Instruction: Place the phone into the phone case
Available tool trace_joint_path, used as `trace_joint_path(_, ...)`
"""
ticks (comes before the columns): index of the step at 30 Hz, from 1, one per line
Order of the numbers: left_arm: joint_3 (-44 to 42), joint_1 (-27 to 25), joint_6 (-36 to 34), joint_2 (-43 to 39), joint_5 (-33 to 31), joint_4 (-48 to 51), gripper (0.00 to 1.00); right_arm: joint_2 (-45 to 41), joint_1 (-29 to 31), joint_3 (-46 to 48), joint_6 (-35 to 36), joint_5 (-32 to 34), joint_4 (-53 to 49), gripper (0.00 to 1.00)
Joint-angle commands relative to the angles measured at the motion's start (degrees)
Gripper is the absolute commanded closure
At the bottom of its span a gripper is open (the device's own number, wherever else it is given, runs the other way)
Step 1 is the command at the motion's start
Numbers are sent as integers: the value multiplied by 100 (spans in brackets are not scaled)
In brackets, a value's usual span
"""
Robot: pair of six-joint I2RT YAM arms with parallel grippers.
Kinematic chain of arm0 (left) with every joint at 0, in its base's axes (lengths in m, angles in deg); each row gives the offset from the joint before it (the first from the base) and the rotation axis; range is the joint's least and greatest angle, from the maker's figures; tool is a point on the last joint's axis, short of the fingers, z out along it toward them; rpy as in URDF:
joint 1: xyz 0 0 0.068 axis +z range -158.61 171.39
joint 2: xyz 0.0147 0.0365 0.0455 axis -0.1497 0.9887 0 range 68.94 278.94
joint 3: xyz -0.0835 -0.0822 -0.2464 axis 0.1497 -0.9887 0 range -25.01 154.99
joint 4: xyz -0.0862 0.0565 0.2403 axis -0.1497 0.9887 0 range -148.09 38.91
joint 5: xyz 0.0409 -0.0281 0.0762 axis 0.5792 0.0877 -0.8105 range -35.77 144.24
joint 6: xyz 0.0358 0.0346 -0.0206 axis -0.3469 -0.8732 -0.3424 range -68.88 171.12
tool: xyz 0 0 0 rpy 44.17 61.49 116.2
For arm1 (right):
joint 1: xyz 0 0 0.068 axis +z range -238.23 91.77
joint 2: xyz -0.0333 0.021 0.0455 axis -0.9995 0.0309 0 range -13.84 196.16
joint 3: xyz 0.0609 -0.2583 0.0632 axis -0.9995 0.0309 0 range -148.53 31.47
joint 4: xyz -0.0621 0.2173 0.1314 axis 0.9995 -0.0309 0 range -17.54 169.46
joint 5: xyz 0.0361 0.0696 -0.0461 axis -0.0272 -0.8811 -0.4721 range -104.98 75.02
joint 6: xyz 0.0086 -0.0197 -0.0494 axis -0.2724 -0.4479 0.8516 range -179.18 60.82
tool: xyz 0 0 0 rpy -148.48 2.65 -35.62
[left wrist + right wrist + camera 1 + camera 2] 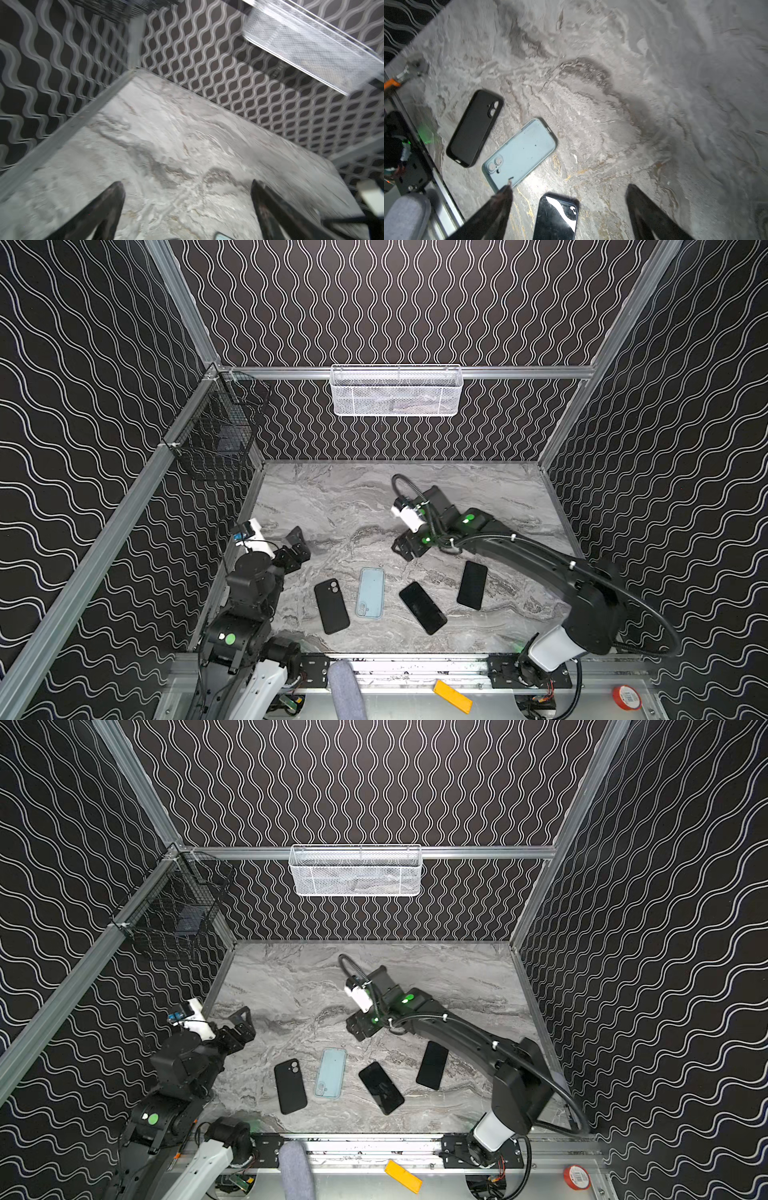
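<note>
near, on the surface (332,497), left to right: black phone case (331,605), light blue phone case (370,592), phone (422,608) lying slanted, second phone (472,585), none touching | farther, left side: left gripper (187,182) spread wide, empty, above the surface | farther, middle: right gripper (569,187) spread wide, empty, just beyond the slanted phone

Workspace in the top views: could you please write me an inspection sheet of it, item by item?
Surface: grey marble-pattern tabletop, no spill seen.
Job's things: black phone case, light blue phone case, middle black phone, right black phone; all flat, apart.
Clutter: yellow flat piece and red tape roll on the front frame.
Grippers: left gripper open, empty; right gripper open, empty.
Cables: black corrugated hose looping on the right arm.
Surroundings: white mesh basket, black wire basket, wavy-patterned walls.
</note>
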Motion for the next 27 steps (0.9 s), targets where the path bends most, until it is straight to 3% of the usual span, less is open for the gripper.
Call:
trace_joint_path(1,32,16,220,-24,-722,164,1,474,283,-362,377,216,-276,16)
trace_joint_path(7,19,92,261,169,-486,224,1,1374,643,-773,552,186,69,23)
trace_joint_path(12,-10,97,443,177,-804,394,1,2060,641,-1026,506,218,179,27)
trace_joint_path(27,-14,97,561,20,-1261,634,1,2502,692,-1025,261,293,573,47)
